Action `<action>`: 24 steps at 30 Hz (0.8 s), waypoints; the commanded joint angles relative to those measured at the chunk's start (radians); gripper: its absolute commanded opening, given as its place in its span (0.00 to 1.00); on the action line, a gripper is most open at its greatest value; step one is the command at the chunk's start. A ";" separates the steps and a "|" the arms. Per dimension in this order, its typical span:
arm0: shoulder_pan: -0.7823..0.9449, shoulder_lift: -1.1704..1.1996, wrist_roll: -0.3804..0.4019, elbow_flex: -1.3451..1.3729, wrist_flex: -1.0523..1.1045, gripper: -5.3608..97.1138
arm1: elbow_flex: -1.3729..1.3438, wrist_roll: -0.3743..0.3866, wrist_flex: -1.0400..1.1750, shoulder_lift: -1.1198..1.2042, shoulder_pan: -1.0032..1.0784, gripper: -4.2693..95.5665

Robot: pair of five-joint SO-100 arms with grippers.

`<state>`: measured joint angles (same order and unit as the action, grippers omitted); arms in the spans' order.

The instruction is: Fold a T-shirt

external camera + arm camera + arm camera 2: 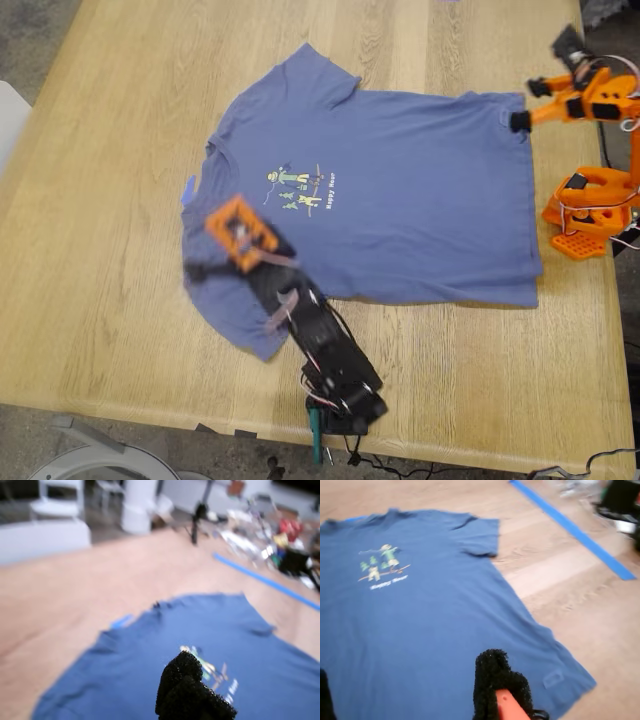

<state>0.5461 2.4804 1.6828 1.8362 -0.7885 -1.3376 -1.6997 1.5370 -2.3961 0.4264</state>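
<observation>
The T-shirt (400, 190) lies spread flat and face up on the wooden table (100, 300), collar toward the exterior view's left, hem toward its right. Its small print (302, 187) shows on the chest. My first gripper (200, 266), on the black arm, hovers over the sleeve nearer the table's front edge. The first wrist view shows only one black padded finger (190, 692) before the print (210, 670). My second gripper (520, 120), on the orange arm, stands open at the hem's far corner, one padded finger (495, 680) over the cloth (420, 620).
A tiny blue tape scrap (188, 190) lies by the collar. The orange arm's base (590, 210) stands at the exterior view's right edge and the black arm's base (340, 395) at the table's front edge. A long blue strip (575, 527) crosses the wood beyond the shirt.
</observation>
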 commanded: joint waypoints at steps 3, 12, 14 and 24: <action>-0.115 -0.176 0.064 -0.091 0.097 0.67 | 0.018 0.000 -0.106 0.138 -0.141 0.41; -0.106 -0.407 0.038 -0.195 -0.052 0.67 | 0.074 0.018 -0.186 0.370 -0.324 0.39; -0.098 -0.442 0.026 -0.193 -0.057 0.67 | 0.112 0.020 -0.189 0.426 -0.353 0.38; -0.075 -0.664 -0.012 -0.259 0.101 0.68 | 0.120 0.032 -0.360 0.612 -0.408 0.36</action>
<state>0.4617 1.8254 1.6812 1.7043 -0.7378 -1.2441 -1.6720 1.2226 -1.7932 0.0276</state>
